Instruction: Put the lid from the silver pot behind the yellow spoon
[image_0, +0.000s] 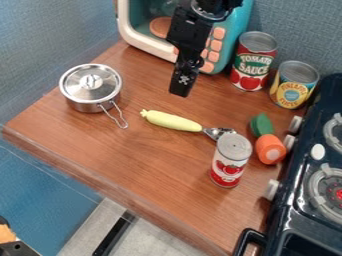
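The black gripper (182, 86) hangs over the back middle of the wooden counter, in front of the toy microwave, to the right of the pot and above and behind the yellow spoon. At the left stands the silver pot (100, 106) with its wire handle pointing toward the front right. Its silver lid (77, 89) lies on top, with a small knob at the centre. The yellow spoon (172, 121) lies across the middle of the counter, its yellow handle to the left and its metal end to the right, partly hidden behind a can.
A red-and-white can (230, 161) stands at the spoon's metal end. Behind are a teal microwave (230, 37), a tomato sauce can (253, 62) and a yellow-labelled can (292, 86). An orange-and-green toy carrot (270, 149) lies beside the dark stove (304, 165).
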